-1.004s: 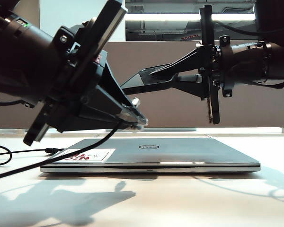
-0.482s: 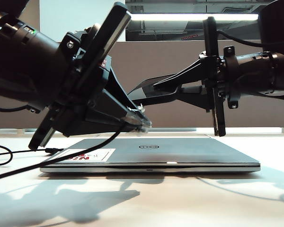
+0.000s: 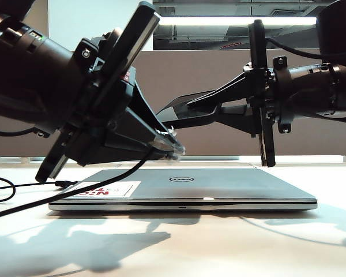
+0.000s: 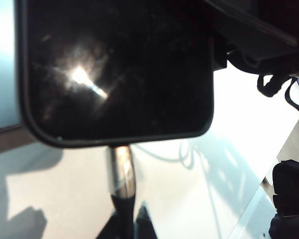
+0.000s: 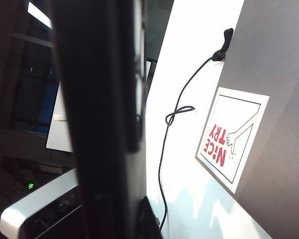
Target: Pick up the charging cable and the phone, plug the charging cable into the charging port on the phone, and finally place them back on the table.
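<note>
The left gripper [image 3: 172,148] pinches the charging cable [image 4: 121,172], its plug at the phone's [image 4: 114,64] short edge. The right gripper [image 3: 181,108] clamps the phone above the laptop [image 3: 219,184].

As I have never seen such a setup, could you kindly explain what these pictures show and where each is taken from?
This is a robot with two arms, each ending in two fingers. The wide picture comes from a camera facing the table; the other two come from cameras on the arms' wrists. On the table lie a closed silver laptop with a sticker and a loose black cord beside it. The left arm's fingers, on the left of the wide picture above the laptop, are shut on the cable behind its silver plug. The right arm's fingers, reaching in from the right, are shut on the phone, held in the air. In the left wrist picture the plug meets the phone's short edge; whether it is fully in, I cannot tell.
</note>
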Controlling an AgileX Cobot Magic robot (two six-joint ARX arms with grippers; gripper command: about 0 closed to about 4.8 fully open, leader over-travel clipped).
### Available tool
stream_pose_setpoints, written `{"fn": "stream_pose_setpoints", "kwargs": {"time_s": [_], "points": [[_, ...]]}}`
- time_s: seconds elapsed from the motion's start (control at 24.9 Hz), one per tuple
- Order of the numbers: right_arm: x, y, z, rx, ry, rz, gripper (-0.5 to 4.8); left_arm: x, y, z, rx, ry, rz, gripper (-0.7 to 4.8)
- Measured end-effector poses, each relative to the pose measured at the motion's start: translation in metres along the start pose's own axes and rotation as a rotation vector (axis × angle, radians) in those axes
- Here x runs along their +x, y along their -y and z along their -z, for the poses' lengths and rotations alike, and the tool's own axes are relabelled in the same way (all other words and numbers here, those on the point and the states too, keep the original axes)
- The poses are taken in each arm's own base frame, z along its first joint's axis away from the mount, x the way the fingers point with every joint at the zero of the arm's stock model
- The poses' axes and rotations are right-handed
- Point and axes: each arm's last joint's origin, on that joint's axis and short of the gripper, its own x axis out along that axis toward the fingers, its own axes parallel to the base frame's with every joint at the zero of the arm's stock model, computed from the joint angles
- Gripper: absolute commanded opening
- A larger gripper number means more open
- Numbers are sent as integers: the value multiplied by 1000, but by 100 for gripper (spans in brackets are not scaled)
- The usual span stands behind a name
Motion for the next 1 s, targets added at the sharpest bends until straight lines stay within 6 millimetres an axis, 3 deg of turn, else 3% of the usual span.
{"fn": "stream_pose_setpoints", "kwargs": {"time_s": [1.0], "points": [[2, 0, 1, 48, 38, 20, -6, 0, 0, 0, 9, 1, 1, -6]]}}
